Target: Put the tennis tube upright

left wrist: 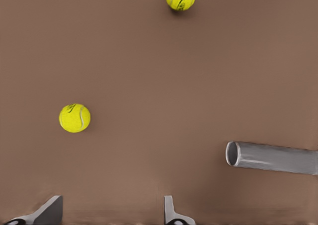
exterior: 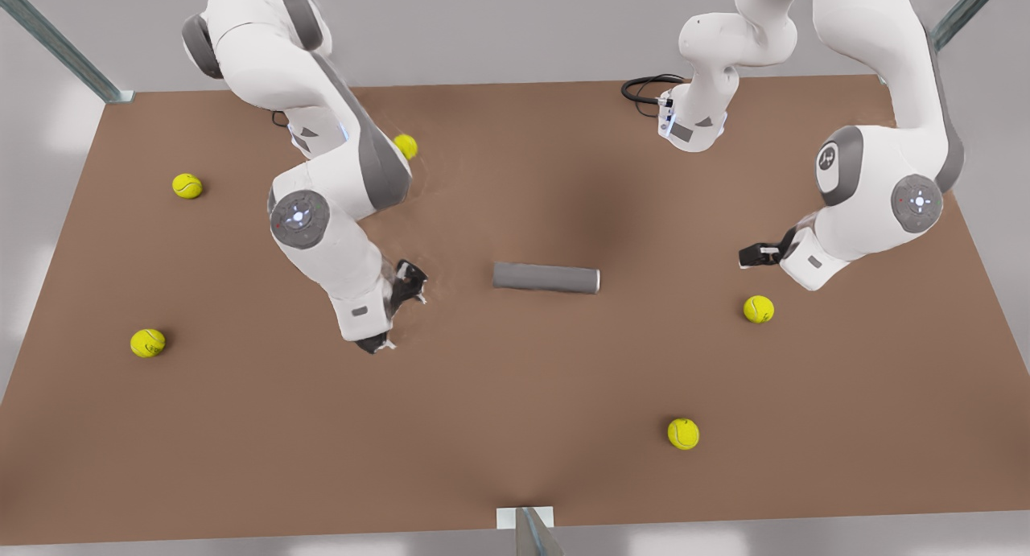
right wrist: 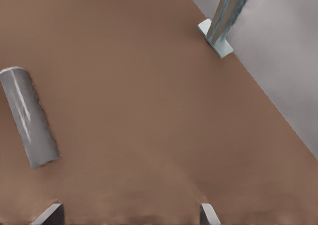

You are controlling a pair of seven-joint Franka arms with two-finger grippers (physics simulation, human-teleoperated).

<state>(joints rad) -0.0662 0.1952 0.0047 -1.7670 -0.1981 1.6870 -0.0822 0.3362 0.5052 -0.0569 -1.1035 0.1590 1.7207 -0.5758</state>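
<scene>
Tennis tube lies flat mid-table — both hands apart.

Tennis tube: plain grey, matt, smooth-walled, faint sheen along its length; lighter silvery rim at the hollow end.
Worktop: brown, flat, matt, no visible grain.
Tennis balls: yellow-green, dull, felt-like cover with pale seam lines.
Arms: glossy white shells, smooth grey joint caps.
Corner post: brushed, pale metal.
</scene>
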